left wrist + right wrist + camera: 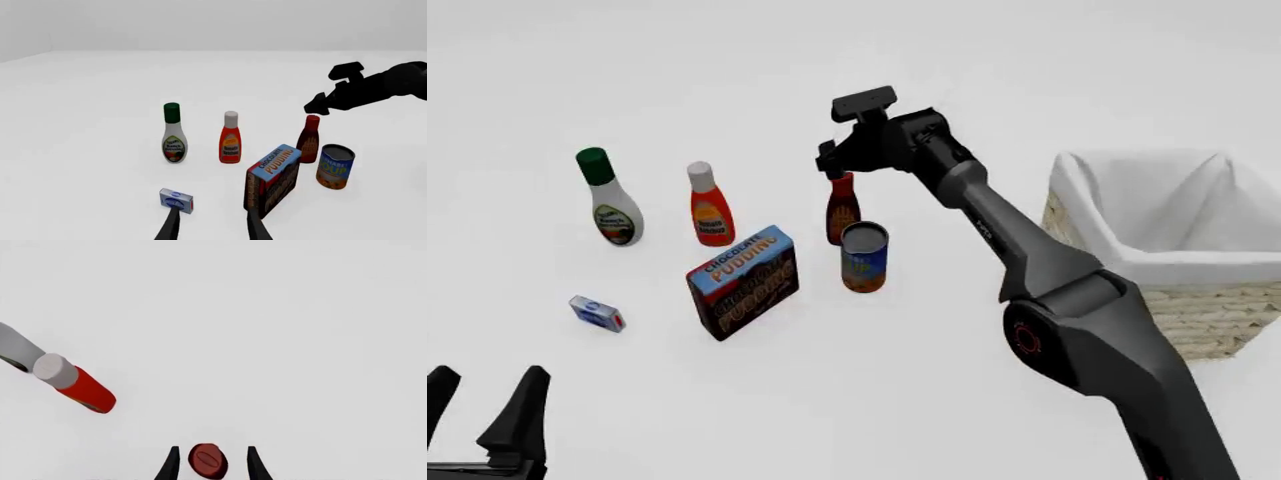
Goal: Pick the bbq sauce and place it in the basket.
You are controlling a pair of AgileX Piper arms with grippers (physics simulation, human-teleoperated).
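The right gripper (209, 460) hangs unclenched over the bbq sauce (842, 208) at frame centre — red cap between its fingers. It should drop lower and straight, then squeeze — the basket (1148, 262) waits right.

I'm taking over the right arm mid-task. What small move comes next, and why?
Probably lower the right gripper straight down, then close. In the right wrist view its open fingers flank the bbq sauce's red cap from above without touching it. The front view shows the gripper just over the upright bottle, so there is no grasp yet.
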